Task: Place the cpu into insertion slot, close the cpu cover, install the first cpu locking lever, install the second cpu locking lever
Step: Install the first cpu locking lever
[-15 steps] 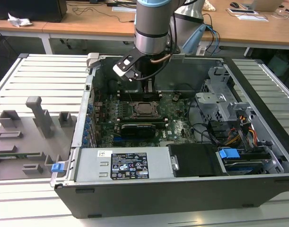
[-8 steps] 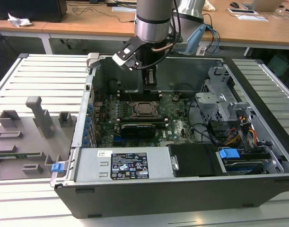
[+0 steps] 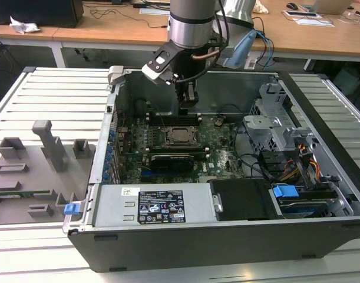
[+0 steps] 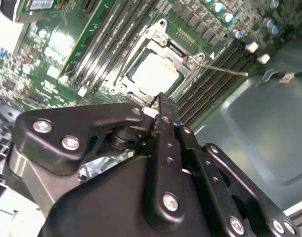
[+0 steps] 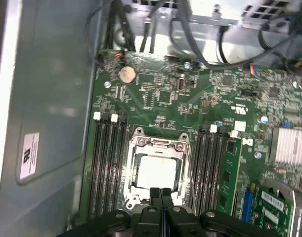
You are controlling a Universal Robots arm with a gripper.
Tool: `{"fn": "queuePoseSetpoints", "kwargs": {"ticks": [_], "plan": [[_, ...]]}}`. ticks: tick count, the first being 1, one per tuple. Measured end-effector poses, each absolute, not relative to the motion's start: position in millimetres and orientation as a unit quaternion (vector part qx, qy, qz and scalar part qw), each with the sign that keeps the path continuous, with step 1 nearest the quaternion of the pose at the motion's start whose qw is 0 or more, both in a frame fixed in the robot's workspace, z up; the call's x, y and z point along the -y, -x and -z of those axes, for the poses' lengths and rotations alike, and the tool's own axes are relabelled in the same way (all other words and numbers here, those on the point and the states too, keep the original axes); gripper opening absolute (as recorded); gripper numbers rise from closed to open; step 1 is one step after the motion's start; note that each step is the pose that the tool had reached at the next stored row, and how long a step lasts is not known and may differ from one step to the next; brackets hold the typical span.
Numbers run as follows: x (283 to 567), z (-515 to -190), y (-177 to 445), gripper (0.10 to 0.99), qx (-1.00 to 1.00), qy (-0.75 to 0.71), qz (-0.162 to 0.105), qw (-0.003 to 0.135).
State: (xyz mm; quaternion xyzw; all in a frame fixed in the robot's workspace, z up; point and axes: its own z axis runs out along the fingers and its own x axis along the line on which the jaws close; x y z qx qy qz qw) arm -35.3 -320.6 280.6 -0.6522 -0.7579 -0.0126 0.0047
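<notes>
I am holding my gripper (image 5: 160, 193) with its two black tips pressing together and nothing between them. The tips are hanging right by one edge of the cpu cover (image 5: 158, 144), the silver frame that is lying around the cpu (image 5: 155, 170). The chip's pale square top is showing through the window. Long black memory slots (image 5: 108, 163) are running along both sides of it on the green board (image 5: 160, 94). A grey case wall (image 5: 52, 98) is standing beside the board, wearing a white sticker (image 5: 29, 155).
</notes>
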Motion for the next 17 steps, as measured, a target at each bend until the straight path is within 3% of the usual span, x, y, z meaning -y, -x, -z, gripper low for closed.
{"fn": "queuePoseSetpoints", "kwargs": {"ticks": [17], "plan": [[320.5,-278.9,36.0,0.106,0.853,0.522,0.012,0.007]]}}
